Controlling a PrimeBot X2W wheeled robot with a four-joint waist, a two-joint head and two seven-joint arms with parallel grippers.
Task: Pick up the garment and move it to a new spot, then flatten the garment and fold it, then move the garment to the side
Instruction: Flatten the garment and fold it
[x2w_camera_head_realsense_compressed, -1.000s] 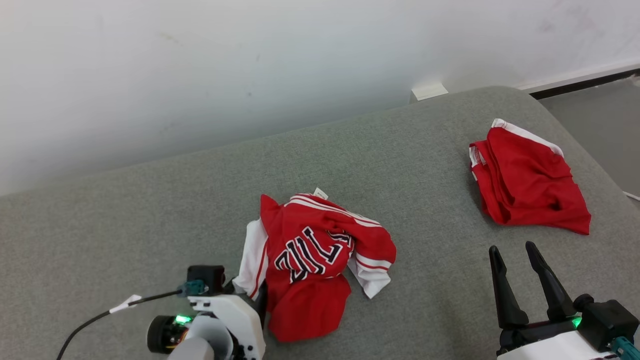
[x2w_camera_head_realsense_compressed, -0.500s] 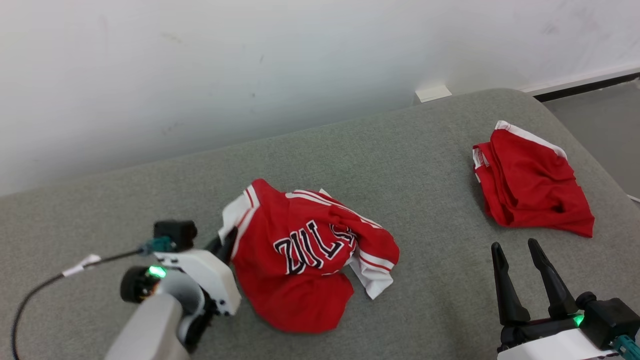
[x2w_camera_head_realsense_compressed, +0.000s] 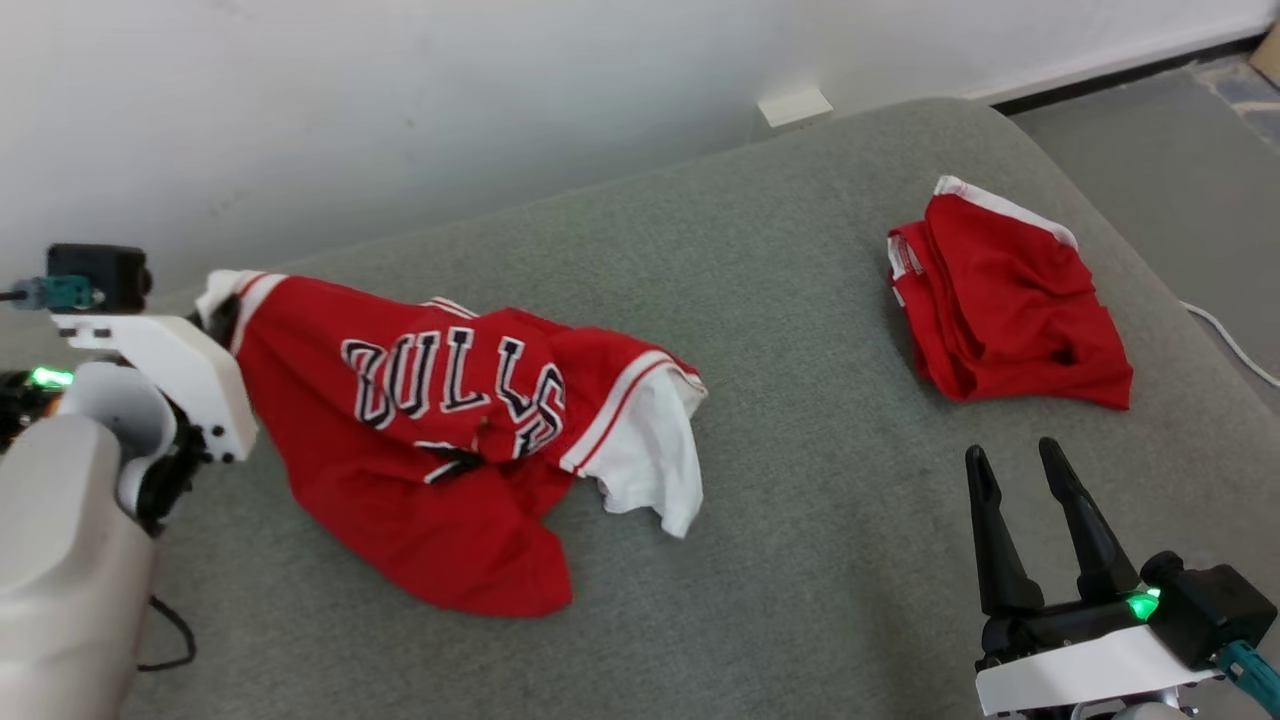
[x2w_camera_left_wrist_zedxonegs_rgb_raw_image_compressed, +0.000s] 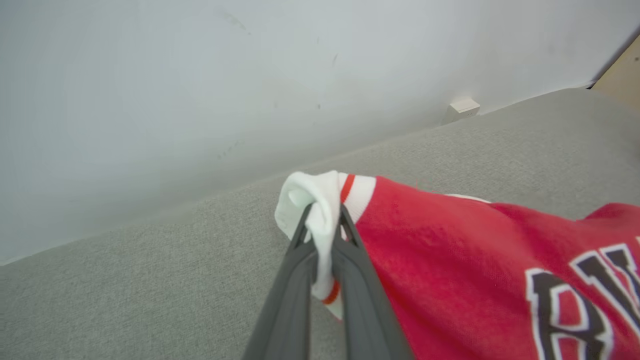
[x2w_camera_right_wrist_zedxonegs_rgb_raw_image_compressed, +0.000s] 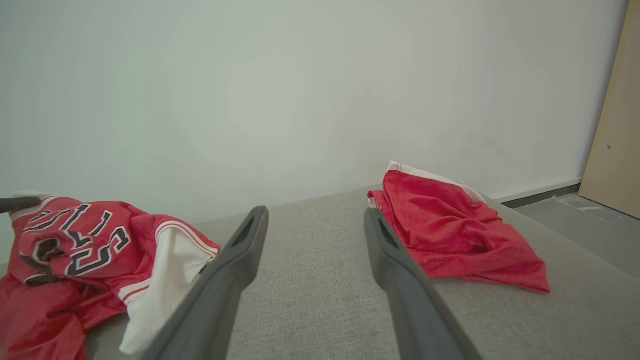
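The garment (x2w_camera_head_realsense_compressed: 430, 420) is a red jersey with white trim and black lettering, stretched out from the left over the grey cushion (x2w_camera_head_realsense_compressed: 780, 560). My left gripper (x2w_camera_head_realsense_compressed: 215, 310) is shut on its white-edged corner at the far left, holding that corner above the cushion. In the left wrist view the white hem of the garment (x2w_camera_left_wrist_zedxonegs_rgb_raw_image_compressed: 450, 260) is pinched between the two dark fingers (x2w_camera_left_wrist_zedxonegs_rgb_raw_image_compressed: 295, 250) of the left gripper (x2w_camera_left_wrist_zedxonegs_rgb_raw_image_compressed: 322, 215). My right gripper (x2w_camera_head_realsense_compressed: 1010, 458) stands open at the lower right, apart from any cloth. The right wrist view shows the garment (x2w_camera_right_wrist_zedxonegs_rgb_raw_image_compressed: 85, 250) at the left and the right gripper (x2w_camera_right_wrist_zedxonegs_rgb_raw_image_compressed: 315, 212) open over bare cushion.
A second red cloth (x2w_camera_head_realsense_compressed: 1000, 300) lies bunched at the cushion's far right, also the red cloth (x2w_camera_right_wrist_zedxonegs_rgb_raw_image_compressed: 450, 235) in the right wrist view. A white wall (x2w_camera_head_realsense_compressed: 400, 100) runs behind the cushion. The floor (x2w_camera_head_realsense_compressed: 1180, 170) drops off to the right, with a white cable (x2w_camera_head_realsense_compressed: 1235, 345).
My left gripper shut on the garment's white corner and pulled it up and to the left, spreading the jersey out. The head camera has also turned. The right gripper stayed open.
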